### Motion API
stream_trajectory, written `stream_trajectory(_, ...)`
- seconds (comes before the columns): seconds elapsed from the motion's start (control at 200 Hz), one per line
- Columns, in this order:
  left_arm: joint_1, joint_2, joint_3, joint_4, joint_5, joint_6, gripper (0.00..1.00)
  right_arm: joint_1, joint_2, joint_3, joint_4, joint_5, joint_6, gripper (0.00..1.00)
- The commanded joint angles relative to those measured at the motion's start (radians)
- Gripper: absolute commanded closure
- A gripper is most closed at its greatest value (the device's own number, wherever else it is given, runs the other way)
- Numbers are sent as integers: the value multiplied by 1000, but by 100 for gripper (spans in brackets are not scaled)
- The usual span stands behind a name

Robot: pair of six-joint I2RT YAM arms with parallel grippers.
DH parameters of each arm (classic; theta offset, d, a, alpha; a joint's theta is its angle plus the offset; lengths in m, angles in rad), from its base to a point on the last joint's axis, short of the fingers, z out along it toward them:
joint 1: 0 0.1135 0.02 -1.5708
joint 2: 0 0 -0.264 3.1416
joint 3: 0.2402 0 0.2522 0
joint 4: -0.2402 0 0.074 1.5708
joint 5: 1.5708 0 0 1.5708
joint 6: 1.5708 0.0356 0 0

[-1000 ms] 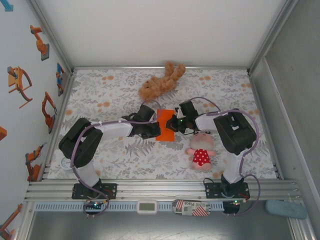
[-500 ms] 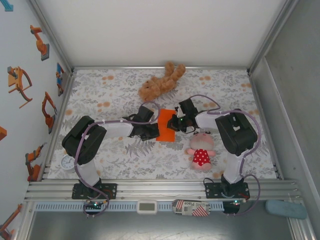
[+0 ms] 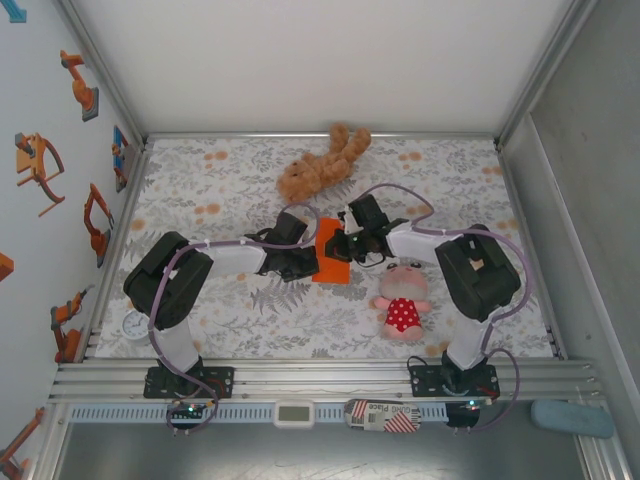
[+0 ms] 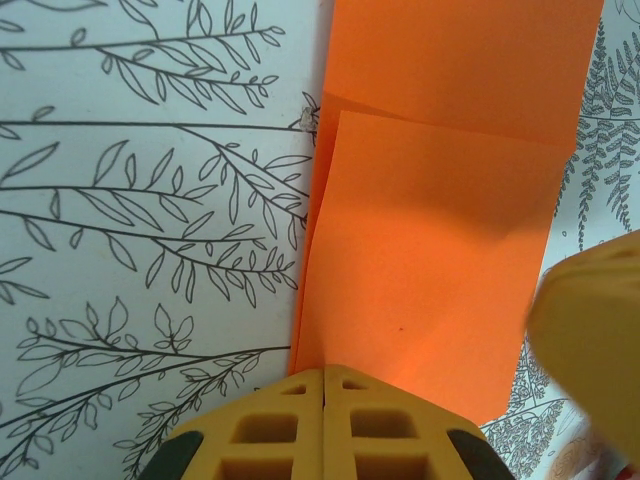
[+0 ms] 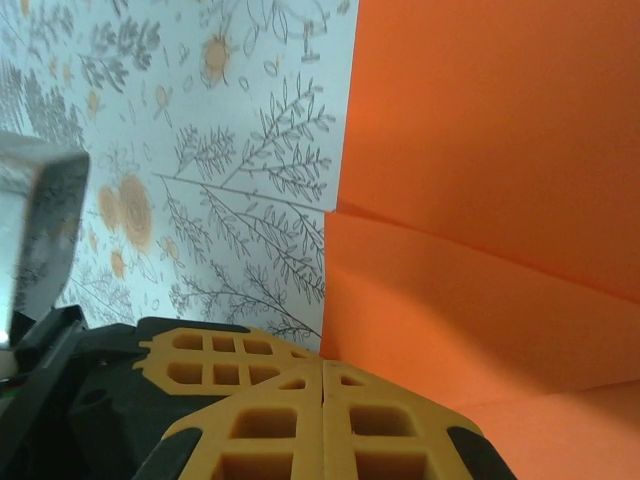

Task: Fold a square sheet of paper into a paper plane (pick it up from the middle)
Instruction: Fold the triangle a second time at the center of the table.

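**Both claws closed at a folded orange sheet**

The left gripper (image 4: pixel 323 375) has its yellow lattice fingers pressed together, tips meeting the near edge of the thin, bright orange sheet of paper (image 4: pixel 440 250). Whether any paper is pinched between them cannot be told. The right gripper (image 5: pixel 323 365) is likewise closed, tips at the sheet's opposite side. The sheet lies in two overlapping layers, one flap's straight edge crossing the other. It rests mid-table on the leaf-printed white cloth (image 3: pixel 220 180), between the two arms. A brown plush bear (image 3: pixel 322 165) lies beyond it. A pink doll in a red dress (image 3: pixel 402 300) lies near its right side.
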Motion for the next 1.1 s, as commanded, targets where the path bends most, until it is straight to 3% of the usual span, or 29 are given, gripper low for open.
stream_trajectory(0.0, -1, 22, -33, -79, -15, -9, 100, 8, 36, -1, -1, -20, 4, 100)
stream_trajectory(0.366, 7, -14, -32, -75, -8, -9, 100, 11, 106, -12, -9, -39, -25, 100)
stream_trajectory(0.611, 8, -101, -42, 32, 65, -13, 96, 11, 121, -20, -20, -11, -28, 100)
stream_trajectory(1.097, 5, -21, -94, -11, 53, -68, 100, -2, 110, -22, 0, -17, -31, 100)
